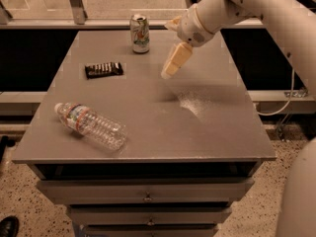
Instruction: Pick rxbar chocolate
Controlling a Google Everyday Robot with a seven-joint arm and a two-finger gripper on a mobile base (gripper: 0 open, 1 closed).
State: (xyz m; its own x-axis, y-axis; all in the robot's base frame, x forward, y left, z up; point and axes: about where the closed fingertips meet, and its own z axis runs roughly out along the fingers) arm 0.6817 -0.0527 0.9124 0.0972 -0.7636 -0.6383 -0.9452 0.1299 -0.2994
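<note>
The small flat rectangular snack bar in a dark brown-black wrapper with pale lettering, the rxbar chocolate (103, 69), lies flat on the left rear part of the grey table top (148, 132), its long side running roughly left to right. Nothing touches it. It is judged light and fairly stiff, but the wrapper is likely glossy and slippery, and it sits so low that a grasp from above has little height to bite on. The best hold is probably across the narrow width near the middle, with the jaws brought down close to the table surface; a hold at a crimped end would likely slip. The lettering is too small to read.

The white-green drink can (140, 33) stands upright near the rear edge, beyond and to the right of the bar and apart from it. The clear plastic water bottle (90, 125) lies on its side near the front left, well apart from the bar.

The cream-coloured gripper (168, 73) hangs above the table, right of the bar and well apart from it, angled down and to the left, holding nothing. Its jaws are wide apart. The white arm (232, 6) runs off the upper right edge, so its base is out of view.
</note>
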